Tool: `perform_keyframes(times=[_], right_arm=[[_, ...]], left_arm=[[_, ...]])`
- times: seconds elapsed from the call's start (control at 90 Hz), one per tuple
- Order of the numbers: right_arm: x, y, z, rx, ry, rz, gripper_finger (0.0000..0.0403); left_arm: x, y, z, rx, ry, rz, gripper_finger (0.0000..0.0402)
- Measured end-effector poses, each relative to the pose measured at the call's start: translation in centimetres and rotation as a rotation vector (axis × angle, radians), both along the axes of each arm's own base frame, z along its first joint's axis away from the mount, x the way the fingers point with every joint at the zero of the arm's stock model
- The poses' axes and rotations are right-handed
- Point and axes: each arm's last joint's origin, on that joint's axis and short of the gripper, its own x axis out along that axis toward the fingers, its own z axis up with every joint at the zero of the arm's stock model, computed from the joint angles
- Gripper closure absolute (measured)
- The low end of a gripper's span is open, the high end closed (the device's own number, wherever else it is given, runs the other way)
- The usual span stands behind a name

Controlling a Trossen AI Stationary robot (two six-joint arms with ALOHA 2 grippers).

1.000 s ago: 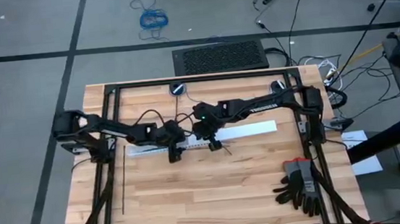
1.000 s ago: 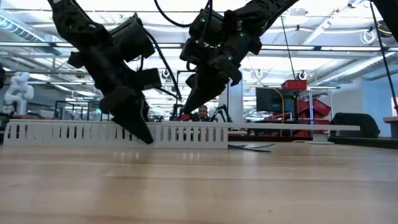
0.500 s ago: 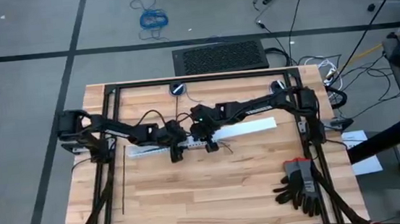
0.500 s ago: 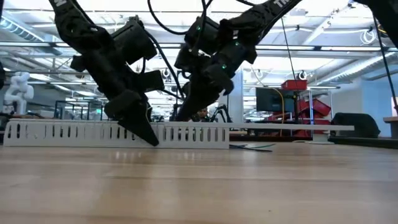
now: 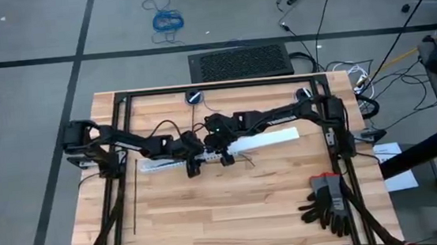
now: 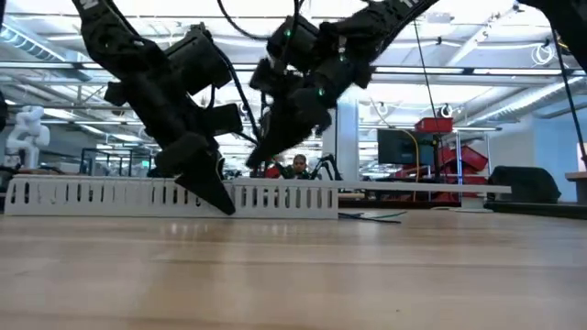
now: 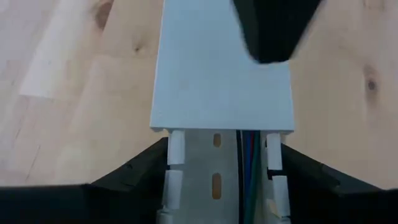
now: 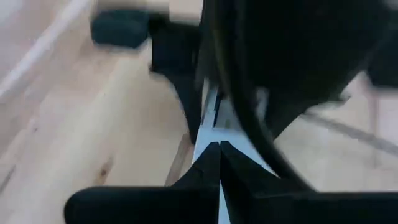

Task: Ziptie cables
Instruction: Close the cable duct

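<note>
**Two grippers meet at the white duct**

The left gripper (image 5: 193, 169) stands wide open around the white duct (image 5: 268, 140). The cables (image 7: 247, 180) lie inside it. To its right, the right gripper (image 5: 226, 158) has fingers pressed together, holding nothing.

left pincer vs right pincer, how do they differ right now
The left pincer is down at the white slotted duct, open, a finger on either side of it; the right pincer is raised above the duct with its fingers shut. Both are dark two-finger pincers near the duct's middle.
</note>
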Motion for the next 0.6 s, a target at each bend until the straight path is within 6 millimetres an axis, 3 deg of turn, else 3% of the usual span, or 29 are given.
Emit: perform_keyframes(times=[0.133, 0.389, 0.6], right_arm=[[-0.4, -0.2, 0.8, -0.031, 0.052, 0.006, 0.0403], [-1.9, -1.5, -1.3, -0.015, 0.156, -0.03, 0.0403], [-1.0, -0.7, -2.8, -0.004, 0.118, -0.006, 0.0403]], left_arm=[[0.0, 0.0, 0.0, 0.005, -0.001, -0.002, 0.0168], [0.5, 0.0, -0.2, 0.01, -0.033, -0.006, 0.0168], [1.6, 0.1, -1.6, 0.002, -0.075, -0.011, 0.0168]])
